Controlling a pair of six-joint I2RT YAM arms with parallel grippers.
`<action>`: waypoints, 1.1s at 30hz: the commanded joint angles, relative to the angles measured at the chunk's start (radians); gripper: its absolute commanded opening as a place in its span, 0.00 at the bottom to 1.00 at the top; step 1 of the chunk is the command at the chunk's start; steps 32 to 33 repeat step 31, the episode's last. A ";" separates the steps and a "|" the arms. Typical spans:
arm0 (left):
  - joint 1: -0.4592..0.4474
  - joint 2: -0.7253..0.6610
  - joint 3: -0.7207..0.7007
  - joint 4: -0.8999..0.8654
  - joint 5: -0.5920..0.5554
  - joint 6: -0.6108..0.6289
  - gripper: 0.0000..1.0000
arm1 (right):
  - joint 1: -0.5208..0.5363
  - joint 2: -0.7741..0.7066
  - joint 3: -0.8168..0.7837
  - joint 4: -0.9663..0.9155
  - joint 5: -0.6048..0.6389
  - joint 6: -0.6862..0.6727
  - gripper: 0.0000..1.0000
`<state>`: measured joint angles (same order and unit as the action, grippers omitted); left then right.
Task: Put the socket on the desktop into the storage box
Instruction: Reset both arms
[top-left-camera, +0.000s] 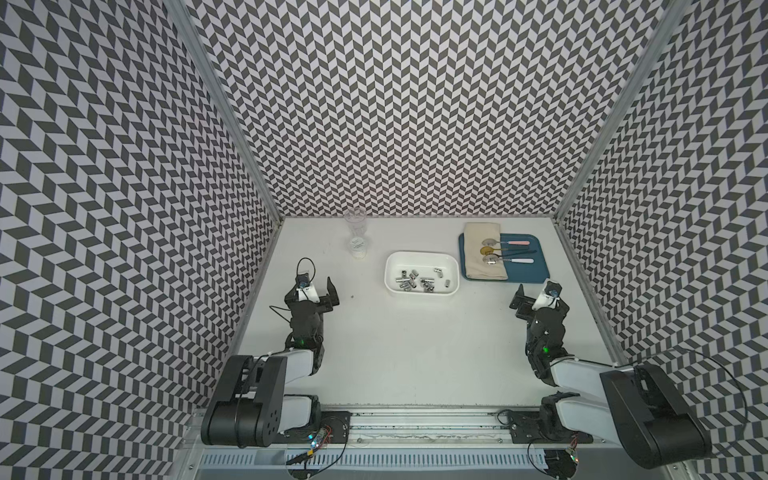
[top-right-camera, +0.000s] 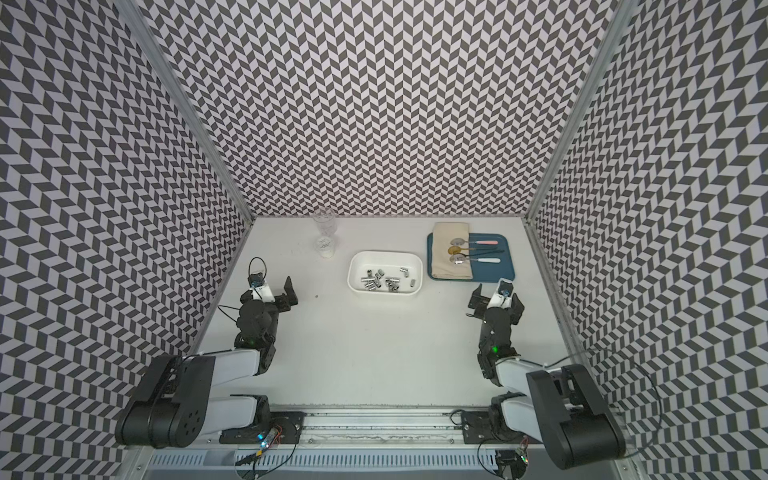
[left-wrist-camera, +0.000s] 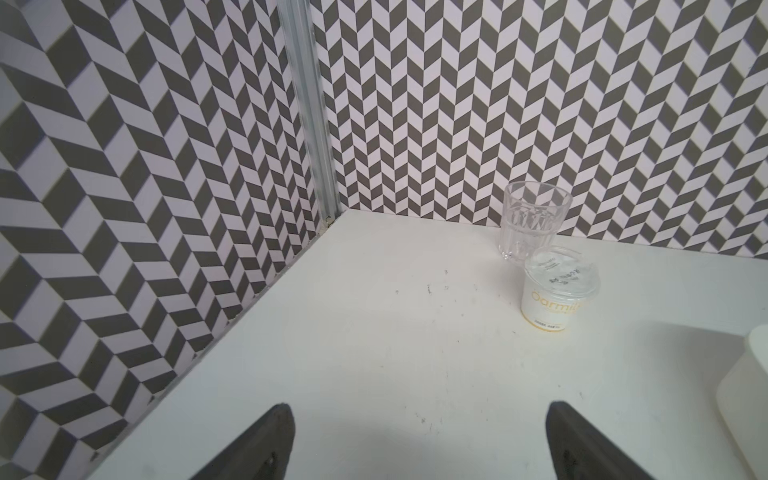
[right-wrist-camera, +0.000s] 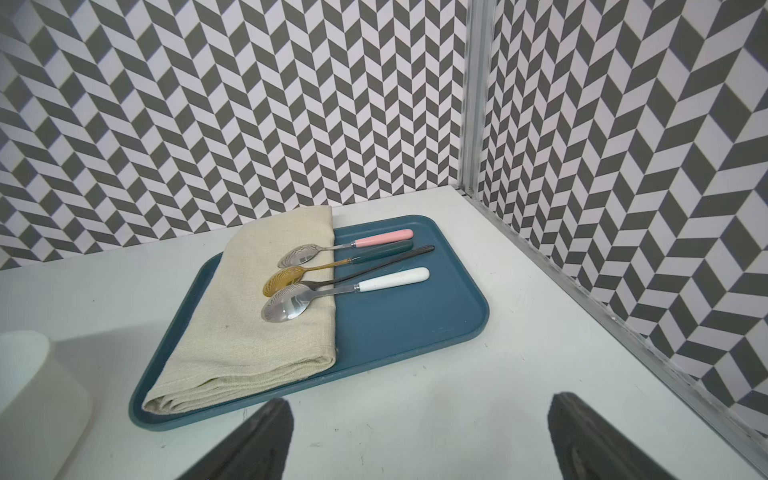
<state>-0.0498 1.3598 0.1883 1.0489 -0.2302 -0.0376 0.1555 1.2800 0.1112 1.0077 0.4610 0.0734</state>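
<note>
Left end effector (left-wrist-camera: 419, 440) is spread wide with nothing in it, hanging over bare worktop (top-left-camera: 415, 353) near the left wall. Right end effector (right-wrist-camera: 419, 436) is the same, wide apart and empty, just in front of the blue tray (top-left-camera: 528, 270). The sockets (top-left-camera: 417, 283) lie loose inside the white storage box (top-left-camera: 420, 252), which sits between the glass cup (top-left-camera: 355, 223) and the tray.

broad bare stretch of white tabletop (top-left-camera: 415, 353) across the front and middle, easy passage. further back, the shallow white plastic tub (top-left-camera: 419, 291) blocks the centre, with the flat blue tray (top-left-camera: 528, 272) just beside it on the right, only a narrow gap between. back-left, a clear glass cup (top-left-camera: 355, 222) and a small white lidded pot (top-left-camera: 358, 249) stand close together, with an open lane between pot and tub.
</note>
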 joint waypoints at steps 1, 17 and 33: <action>0.001 0.083 -0.028 0.274 0.075 0.031 0.99 | -0.013 0.057 -0.003 0.311 -0.111 -0.080 0.99; 0.000 0.182 0.064 0.185 0.084 0.035 0.99 | -0.073 0.279 0.058 0.426 -0.195 -0.064 1.00; 0.020 0.185 0.076 0.167 0.134 0.030 0.99 | -0.061 0.290 0.090 0.384 -0.171 -0.066 1.00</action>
